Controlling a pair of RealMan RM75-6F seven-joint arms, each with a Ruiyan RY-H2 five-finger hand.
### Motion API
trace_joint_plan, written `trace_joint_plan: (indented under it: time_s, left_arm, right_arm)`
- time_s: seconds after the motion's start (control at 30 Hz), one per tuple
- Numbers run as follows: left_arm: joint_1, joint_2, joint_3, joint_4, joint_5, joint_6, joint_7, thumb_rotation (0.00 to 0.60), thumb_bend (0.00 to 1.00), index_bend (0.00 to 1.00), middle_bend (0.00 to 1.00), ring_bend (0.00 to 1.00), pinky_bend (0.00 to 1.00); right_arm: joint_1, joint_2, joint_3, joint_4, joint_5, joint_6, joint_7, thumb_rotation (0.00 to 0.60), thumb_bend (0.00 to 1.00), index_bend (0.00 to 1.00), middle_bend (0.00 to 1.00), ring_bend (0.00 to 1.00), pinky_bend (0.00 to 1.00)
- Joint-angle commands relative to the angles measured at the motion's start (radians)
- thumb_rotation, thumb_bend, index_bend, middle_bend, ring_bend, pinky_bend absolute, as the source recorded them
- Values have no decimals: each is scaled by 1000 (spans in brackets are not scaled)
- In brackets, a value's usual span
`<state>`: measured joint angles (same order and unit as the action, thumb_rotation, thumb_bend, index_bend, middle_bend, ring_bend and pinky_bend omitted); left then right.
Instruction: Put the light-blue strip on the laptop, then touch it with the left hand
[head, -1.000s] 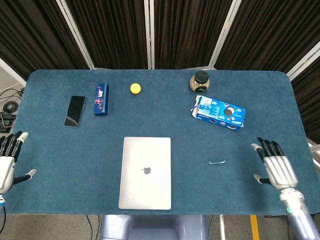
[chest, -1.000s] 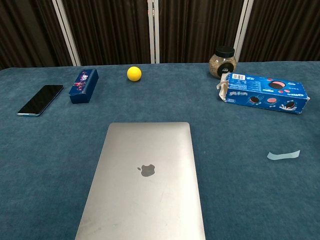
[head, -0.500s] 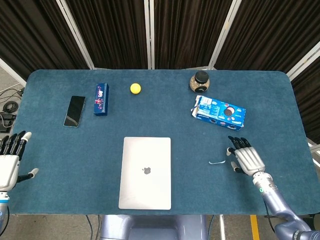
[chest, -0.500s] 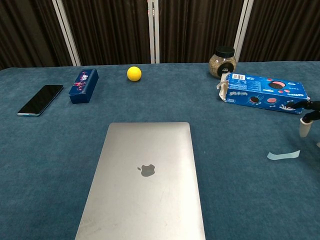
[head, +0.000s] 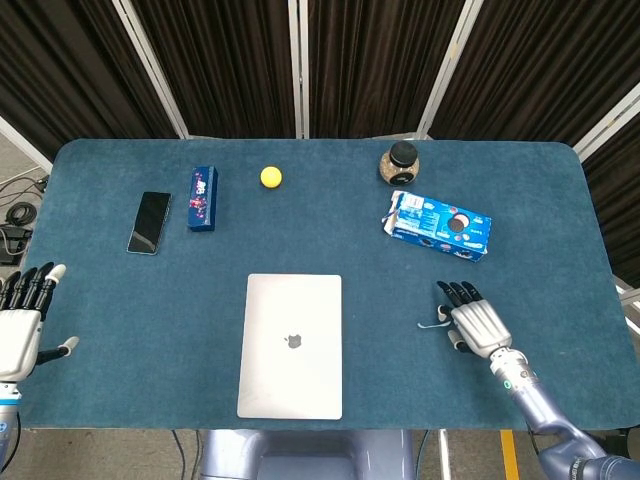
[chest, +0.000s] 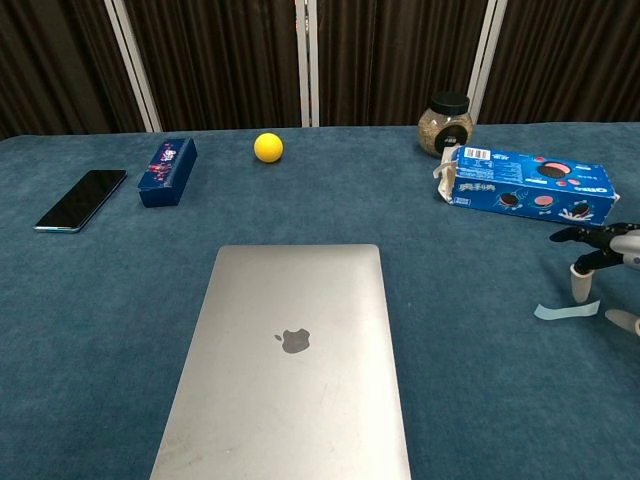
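Right hand (head: 472, 325) was right by the light-blue strip (chest: 566, 310), nothing grabbed.
The strip lay flat on the blue surface (head: 120, 310), well right of the closed laptop (head: 291, 345) and below the cookie box (head: 438, 226). The right hand's fingers (chest: 580, 287) were partly open and pointing forward, nearly level, beside the strip; couldn't tell if any touched it. Left hand (head: 20, 328) sat at the far left edge, fingers apart, holding nothing. Phone (head: 149, 222), yellow ball (head: 271, 177) and jar (head: 400, 163) sat further back.
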<state>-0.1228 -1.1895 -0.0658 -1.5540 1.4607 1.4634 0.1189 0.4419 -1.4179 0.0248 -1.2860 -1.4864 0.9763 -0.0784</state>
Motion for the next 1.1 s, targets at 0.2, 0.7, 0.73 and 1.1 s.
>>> trace_joint_plan:
  time_s: [0.2,0.7,0.73,1.1]
  left_arm:
    - [0,3,0,-2,1,2,-5,600,0,0,0,0,0]
    - [-2,6,2,-4,-1,-3,-11,600,0,0,0,0,0]
    - [-2,6,2,-4,0,-4,-11,600,0,0,0,0,0]
    - [-3,7,4,-8,-1,-7,-13,600,0,0,0,0,0]
  right_arm:
    - [6,-44,-13,60,-22,19,-8,600,381,459,0,0,0]
    - [13,-94,-18,148,-35,48,32,600,383,573,0,0,0]
    - [13,-97,-18,153,-36,52,36,600,384,585,0,0,0]
    - [51,-93,2,113,-78,96,35,600,386,617,0,0,0]
